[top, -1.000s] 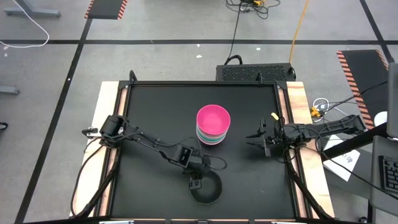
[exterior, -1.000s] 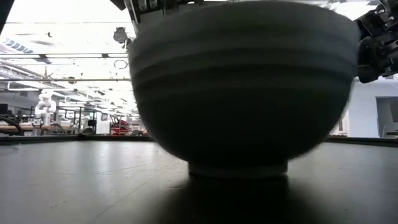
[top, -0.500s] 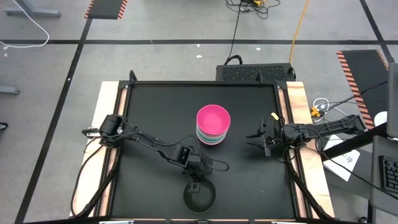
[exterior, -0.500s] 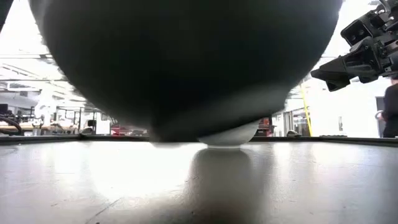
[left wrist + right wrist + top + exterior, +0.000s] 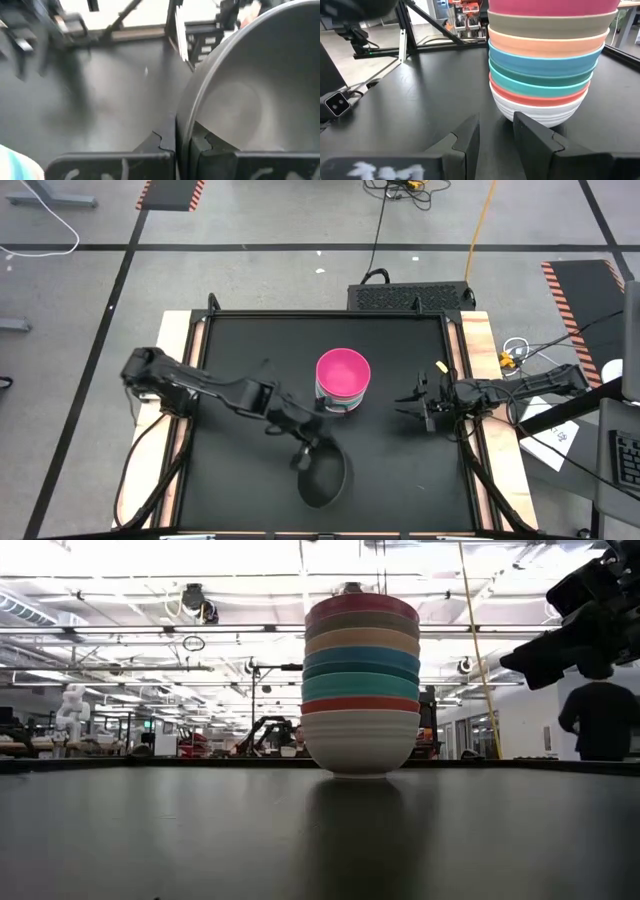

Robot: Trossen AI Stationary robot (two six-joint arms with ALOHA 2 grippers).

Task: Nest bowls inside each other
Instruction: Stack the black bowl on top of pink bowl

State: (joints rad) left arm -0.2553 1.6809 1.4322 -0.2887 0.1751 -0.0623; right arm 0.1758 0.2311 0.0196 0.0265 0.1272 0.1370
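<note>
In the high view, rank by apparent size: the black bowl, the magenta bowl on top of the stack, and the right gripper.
1-2. black bowl and magenta bowl: look about alike; the black one is lifted and tilted in the left gripper, so no ranking.
3. right gripper: clearly smallest.

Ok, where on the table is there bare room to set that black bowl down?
Bare mat lies between the stack of bowls and the table's far edge, and at the far left. It is also mostly bare near the front, where the left tool grips the black bowl.

stack [image 5: 343, 380]: magenta on top, table centre | black bowl [image 5: 324, 477]: gripped by left gripper [image 5: 303, 455] | right gripper [image 5: 412, 406]: beside stack, apart
</note>
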